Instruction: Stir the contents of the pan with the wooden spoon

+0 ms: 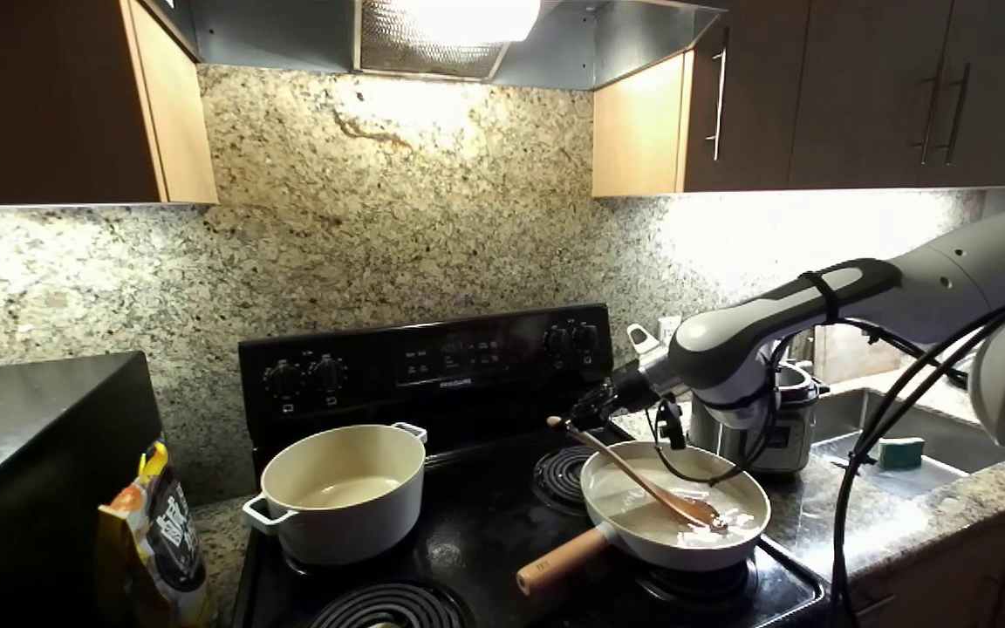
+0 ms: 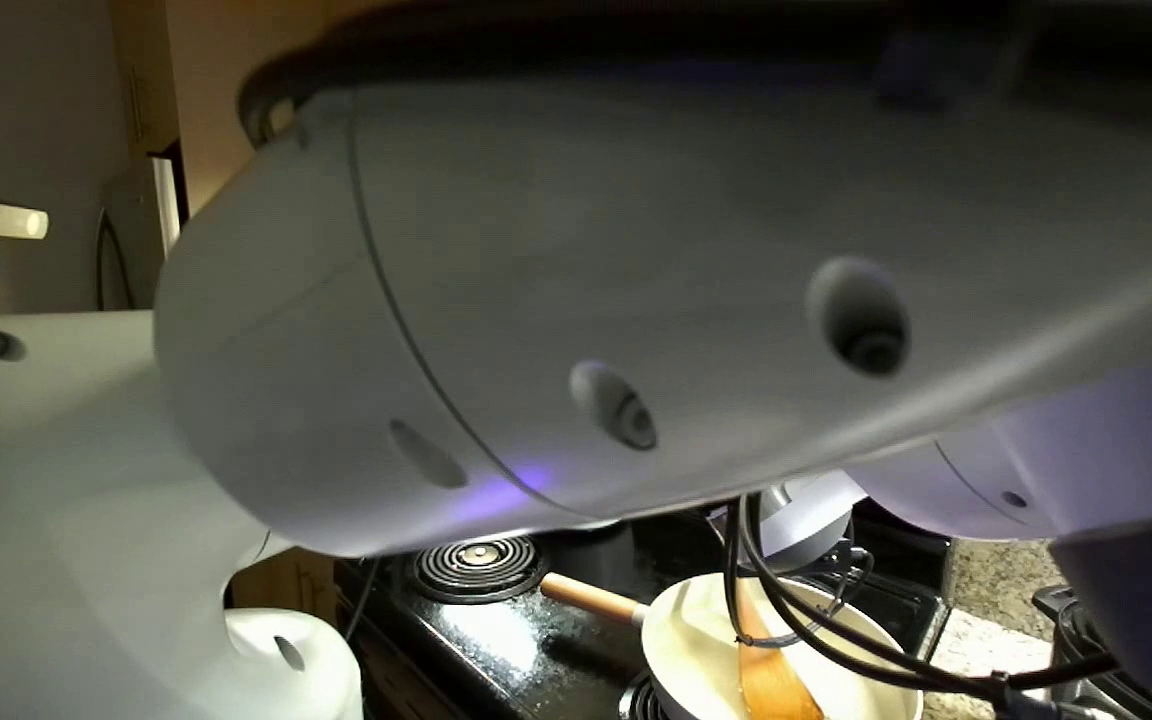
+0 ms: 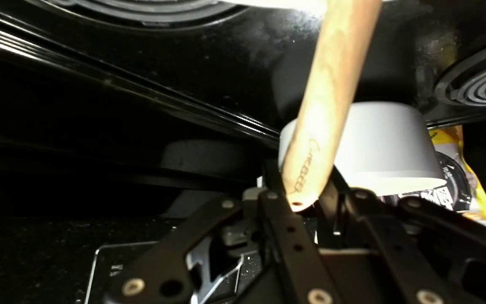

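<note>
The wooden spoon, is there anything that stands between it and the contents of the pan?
Nothing visible: the fingers hold one end of the wooden spoon, and its bowl already reaches the contents of the pan. A black cable loop crosses the pan in an exterior view; I cannot tell how near it hangs.

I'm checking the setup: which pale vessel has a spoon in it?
The shallow pan with one wooden handle: the wooden spoon reaches into it. The deeper two-handled pot shows none.

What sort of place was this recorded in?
A kitchen, probably in a home: an exterior view shows a stove, a sink and a range hood.
</note>
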Motion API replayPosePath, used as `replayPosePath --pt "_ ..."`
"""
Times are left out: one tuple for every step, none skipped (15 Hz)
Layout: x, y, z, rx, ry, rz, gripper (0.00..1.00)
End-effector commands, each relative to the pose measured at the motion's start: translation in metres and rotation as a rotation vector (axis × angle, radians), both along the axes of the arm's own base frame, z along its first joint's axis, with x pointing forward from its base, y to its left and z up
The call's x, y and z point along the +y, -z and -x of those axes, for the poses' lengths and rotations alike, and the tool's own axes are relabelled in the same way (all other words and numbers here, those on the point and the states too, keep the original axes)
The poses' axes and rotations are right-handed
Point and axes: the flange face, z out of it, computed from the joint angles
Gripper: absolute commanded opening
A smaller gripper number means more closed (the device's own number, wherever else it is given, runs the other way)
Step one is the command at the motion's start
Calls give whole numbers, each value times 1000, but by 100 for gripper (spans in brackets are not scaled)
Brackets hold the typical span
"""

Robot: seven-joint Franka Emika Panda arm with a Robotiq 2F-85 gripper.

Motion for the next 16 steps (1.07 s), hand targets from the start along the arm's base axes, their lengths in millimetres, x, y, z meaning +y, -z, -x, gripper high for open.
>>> replayPosePath --pt "24 -13 5 -66 -59 -16 10" --pt "28 -15 4 -75 -64 -20 10" --pt "31 -17 2 -84 -68 -21 10" --pt "33 -19 1 -96 -71 -18 10" --pt "34 -21 0 -114 -73 -12 10" --pt "34 -22 -1 -133 -73 -7 10" --pt "32 -25 -2 -152 -78 -2 10" --pt "30 -26 -2 -171 -77 0 10" --pt "23 -28 -1 -195 -69 -8 10" --pt "17 -30 0 -211 -60 -20 10" --pt "12 -30 1 -225 -54 -25 10" --pt "4 -31 4 -237 -45 -30 10" --pt "-5 -30 4 -247 -28 -34 10" --pt "-14 -30 6 -257 -13 -34 10" --pt "-24 -30 9 -266 2 -31 10" --pt "-33 -30 12 -269 18 -31 10"
